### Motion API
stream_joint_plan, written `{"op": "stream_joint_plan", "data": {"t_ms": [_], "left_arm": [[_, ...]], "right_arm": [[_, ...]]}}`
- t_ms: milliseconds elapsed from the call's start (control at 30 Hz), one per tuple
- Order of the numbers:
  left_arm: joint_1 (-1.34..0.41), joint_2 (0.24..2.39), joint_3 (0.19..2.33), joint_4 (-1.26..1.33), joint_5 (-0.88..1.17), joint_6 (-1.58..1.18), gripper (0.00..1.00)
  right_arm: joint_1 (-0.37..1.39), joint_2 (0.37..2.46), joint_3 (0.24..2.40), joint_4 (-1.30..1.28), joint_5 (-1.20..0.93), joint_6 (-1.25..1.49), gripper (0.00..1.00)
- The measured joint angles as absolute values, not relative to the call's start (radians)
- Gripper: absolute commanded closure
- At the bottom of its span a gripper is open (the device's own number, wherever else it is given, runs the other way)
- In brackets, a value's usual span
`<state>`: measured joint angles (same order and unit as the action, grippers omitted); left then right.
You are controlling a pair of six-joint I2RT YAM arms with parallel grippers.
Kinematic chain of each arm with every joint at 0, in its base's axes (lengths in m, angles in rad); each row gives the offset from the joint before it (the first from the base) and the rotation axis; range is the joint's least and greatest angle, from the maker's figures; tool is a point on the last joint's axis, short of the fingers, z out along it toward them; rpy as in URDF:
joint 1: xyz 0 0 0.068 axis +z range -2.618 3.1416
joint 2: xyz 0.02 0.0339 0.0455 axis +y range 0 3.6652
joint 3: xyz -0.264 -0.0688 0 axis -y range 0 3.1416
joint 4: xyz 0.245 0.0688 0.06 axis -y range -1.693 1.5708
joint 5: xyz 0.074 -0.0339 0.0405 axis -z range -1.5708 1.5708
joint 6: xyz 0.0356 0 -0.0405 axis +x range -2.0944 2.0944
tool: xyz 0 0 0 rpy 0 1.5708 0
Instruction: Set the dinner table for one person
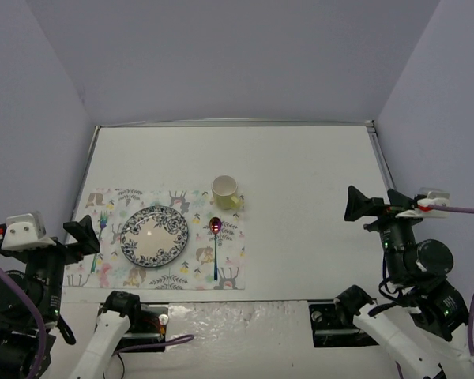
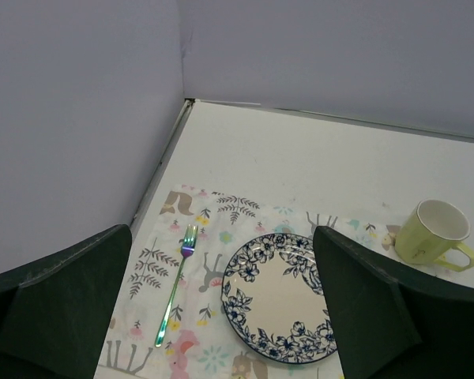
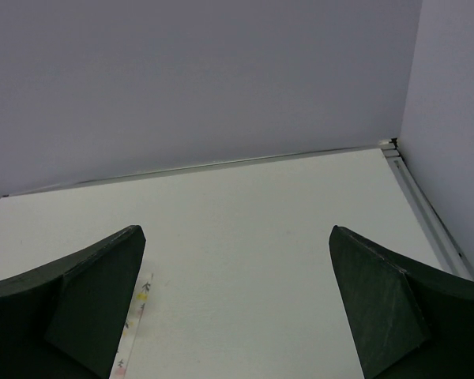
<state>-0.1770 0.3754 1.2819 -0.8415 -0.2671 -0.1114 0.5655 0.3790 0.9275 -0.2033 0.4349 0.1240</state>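
Dinner table (image 1: 316, 166): a white matte top with metal edging that fills the floor of the grey-walled enclosure. It lies beneath both claws; neither touches it.

Left gripper (image 1: 83, 234): jaws spread wide, nothing between them. It hangs above the table's left side, over the left edge of the floral placemat (image 1: 229, 272). In the wrist view its fingers (image 2: 63, 308) frame the setting below.
- Fork (image 2: 176, 284), iridescent, lies on the placemat just left of the plate, tines pointing to the far wall.
- Plate (image 2: 278, 296), blue floral rim, sits on the placemat apart from the fork.
- Cup (image 2: 438, 233), pale yellow-green, stands upright at the placemat's far right corner (handle to the right in this view).

Spoon (image 1: 215, 246): on the placemat to the right of the plate, bowl toward the far wall, close in front of the cup.

Right gripper (image 1: 357, 204): also wide open and empty. It hangs above bare tabletop on the right side, well apart from the placemat. Its fingers (image 3: 379, 316) frame plain white table running to the back wall, with only a sliver of placemat edge at the lower left.
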Motion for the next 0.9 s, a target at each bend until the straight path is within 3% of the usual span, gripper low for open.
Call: {"op": "stream_joint_plan", "data": {"t_ms": [900], "left_arm": [[-0.202,0.363,1.260,-1.052,-0.279,-0.181,0.03]], "right_arm": [[0.566,0.282,0.929,-0.226,0.491,0.022,0.00]]}}
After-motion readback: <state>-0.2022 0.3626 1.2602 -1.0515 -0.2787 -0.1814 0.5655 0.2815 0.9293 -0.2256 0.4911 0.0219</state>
